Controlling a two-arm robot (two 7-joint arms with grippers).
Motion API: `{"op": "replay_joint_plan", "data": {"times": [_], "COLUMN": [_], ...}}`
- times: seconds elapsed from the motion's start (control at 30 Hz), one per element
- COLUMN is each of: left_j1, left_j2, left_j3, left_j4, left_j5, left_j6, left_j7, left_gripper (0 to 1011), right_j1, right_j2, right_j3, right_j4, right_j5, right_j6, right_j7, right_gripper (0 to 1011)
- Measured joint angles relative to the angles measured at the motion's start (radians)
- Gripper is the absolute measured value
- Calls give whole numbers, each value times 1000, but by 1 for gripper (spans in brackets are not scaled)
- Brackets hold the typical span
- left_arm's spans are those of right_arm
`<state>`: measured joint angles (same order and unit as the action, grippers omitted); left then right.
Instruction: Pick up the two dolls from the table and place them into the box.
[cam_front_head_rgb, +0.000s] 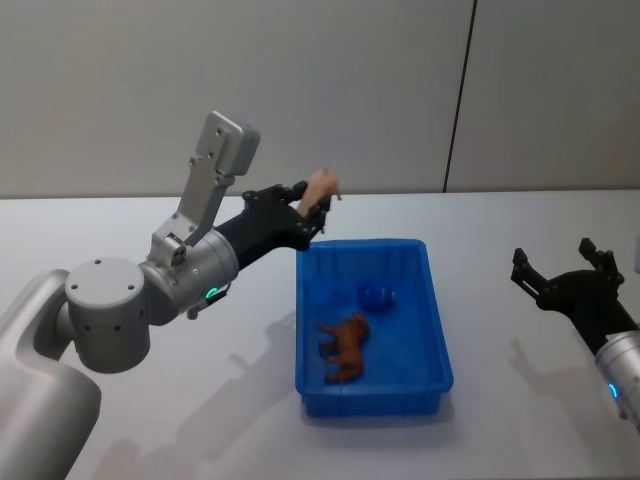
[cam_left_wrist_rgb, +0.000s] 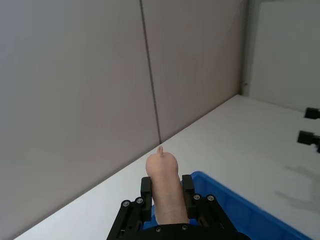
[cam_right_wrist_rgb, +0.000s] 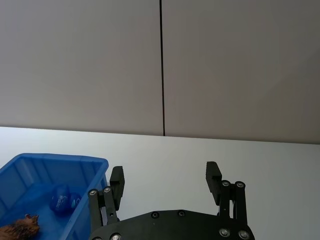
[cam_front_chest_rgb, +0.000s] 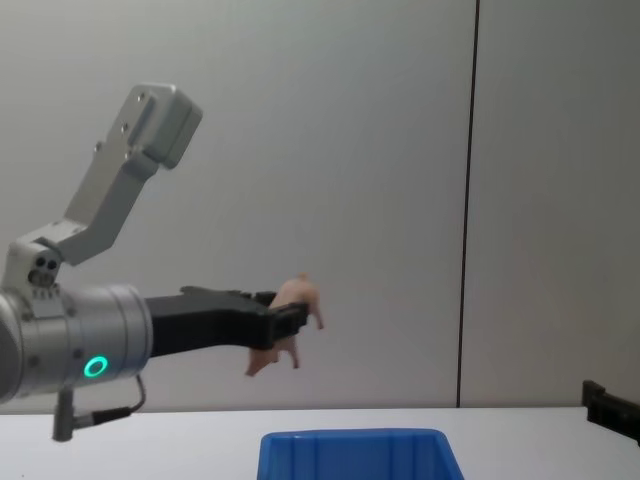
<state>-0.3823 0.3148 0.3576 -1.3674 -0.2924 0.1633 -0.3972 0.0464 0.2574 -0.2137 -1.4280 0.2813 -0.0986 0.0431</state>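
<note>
White worktop (cam_front_head_rgb: 150, 420) is set against a plain grey wall. A pink pig doll (cam_front_chest_rgb: 292, 322) is pinched in the left pincer (cam_front_head_rgb: 312, 208), raised beside the box (cam_front_head_rgb: 438, 355) far-left corner. It should be carried over the box interior before release. The right pincer (cam_front_head_rgb: 565, 272) is held spread, well right of the box

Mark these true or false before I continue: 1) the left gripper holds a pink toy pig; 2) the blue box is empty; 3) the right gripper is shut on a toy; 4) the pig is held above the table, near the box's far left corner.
1) True: the left gripper is shut on the pink pig.
2) False: the blue box holds a brown toy animal and a small dark-blue toy.
3) False: the right gripper is open and holds nothing.
4) True: it is held in the air above the table there.
</note>
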Motion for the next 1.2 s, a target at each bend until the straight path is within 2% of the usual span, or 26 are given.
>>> {"op": "replay_joint_plan", "data": {"times": [0.13,0.3,0.37,0.4,0.47,0.5,0.53,0.57,0.63,0.67,0.7,0.83,1.2], "left_j1": [-14,-39,-47,-54,-61,-66,-68,-72,-75,-76,-76,-73,-28], "left_j2": [-7,-22,-26,-29,-33,-36,-37,-39,-40,-41,-41,-39,-8], "left_j3": [1,7,8,10,11,12,13,14,15,15,15,15,6], "left_j4": [12,39,48,55,64,71,73,77,80,80,80,75,20], "left_j5": [-19,-42,-49,-54,-59,-63,-65,-67,-70,-71,-71,-72,-45], "left_j6": [-13,-21,-21,-20,-18,-17,-16,-16,-16,-17,-17,-33,-120], "left_j7": [-56,-136,-161,-180,-197,-213,-218,-225,-230,-230,-230,-218,-113], "left_gripper": [386,546,578,646,686,741,741,798,833,898,898,1001,1001], "right_j1": [0,0,0,0,0,0,0,0,0,0,0,0,0], "right_j2": [0,0,0,0,0,0,0,0,0,0,0,0,0], "right_j3": [0,0,0,0,0,0,0,0,0,0,0,0,0], "right_j4": [0,0,0,0,0,0,0,0,0,0,0,0,0], "right_j5": [0,0,0,0,0,0,0,0,0,0,0,0,0], "right_j6": [0,0,0,0,0,0,0,0,0,0,0,0,0], "right_j7": [0,0,0,0,0,0,0,0,0,0,0,0,0], "right_gripper": [1001,1001,1001,1001,1001,1001,1001,1001,1001,1001,1001,1001,1001]}}
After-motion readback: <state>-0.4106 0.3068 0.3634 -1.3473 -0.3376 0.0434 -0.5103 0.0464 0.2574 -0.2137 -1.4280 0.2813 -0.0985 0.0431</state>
